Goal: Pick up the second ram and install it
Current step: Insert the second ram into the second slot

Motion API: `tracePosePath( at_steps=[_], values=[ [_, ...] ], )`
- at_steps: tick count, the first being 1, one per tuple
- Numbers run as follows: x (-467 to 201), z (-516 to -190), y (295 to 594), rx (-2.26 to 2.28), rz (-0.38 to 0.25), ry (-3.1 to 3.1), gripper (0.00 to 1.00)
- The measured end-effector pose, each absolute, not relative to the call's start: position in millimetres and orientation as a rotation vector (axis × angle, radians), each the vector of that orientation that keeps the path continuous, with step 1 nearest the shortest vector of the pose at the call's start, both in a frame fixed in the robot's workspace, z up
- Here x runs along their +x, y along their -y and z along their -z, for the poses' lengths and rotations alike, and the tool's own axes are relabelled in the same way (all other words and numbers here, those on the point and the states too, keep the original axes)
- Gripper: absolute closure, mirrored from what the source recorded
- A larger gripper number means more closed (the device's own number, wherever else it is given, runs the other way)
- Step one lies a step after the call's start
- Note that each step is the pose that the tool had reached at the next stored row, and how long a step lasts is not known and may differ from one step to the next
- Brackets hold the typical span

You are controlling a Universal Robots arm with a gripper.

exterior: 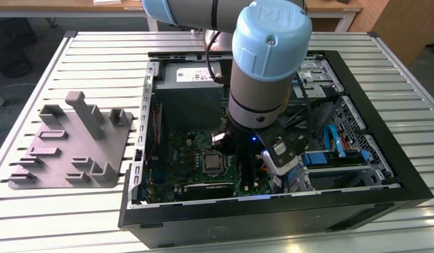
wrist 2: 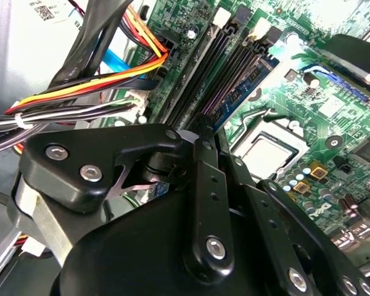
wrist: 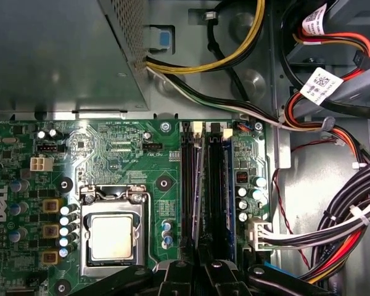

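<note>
The second ram [wrist: 199,197] is a thin dark stick seen edge-on, standing along one of the black memory slots [wrist: 187,179] beside the processor socket. In the second wrist view its blue-green face [wrist 2: 243,92] runs straight into my fingers. My gripper [wrist: 200,256] is shut on the near end of the stick, its black fingers [wrist 2: 203,179] pressed together around it. In the exterior view the gripper [exterior: 273,168] reaches down into the open computer case, low over the motherboard. I cannot tell how deep the stick sits in its slot.
The processor socket [wrist: 111,237] lies right beside the slots. Bundled power cables [wrist: 333,228] crowd the slots' other side. The grey power supply [exterior: 192,89] fills the case's far end. Black case walls [exterior: 273,211] surround everything. A grey holder with blocks [exterior: 69,142] sits on the table at the exterior view's left.
</note>
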State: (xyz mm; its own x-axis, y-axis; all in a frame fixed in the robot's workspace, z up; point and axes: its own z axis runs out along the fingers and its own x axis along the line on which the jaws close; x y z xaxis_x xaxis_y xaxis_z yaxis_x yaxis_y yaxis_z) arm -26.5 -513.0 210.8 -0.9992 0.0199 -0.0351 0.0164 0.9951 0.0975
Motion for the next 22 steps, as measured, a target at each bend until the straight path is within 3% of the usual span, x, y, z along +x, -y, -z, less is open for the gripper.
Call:
tracePosePath(
  at_steps=[22],
  values=[
    [-26.0,-207.9,509.0,0.016,-0.137,-3.103,0.86]
  ],
)
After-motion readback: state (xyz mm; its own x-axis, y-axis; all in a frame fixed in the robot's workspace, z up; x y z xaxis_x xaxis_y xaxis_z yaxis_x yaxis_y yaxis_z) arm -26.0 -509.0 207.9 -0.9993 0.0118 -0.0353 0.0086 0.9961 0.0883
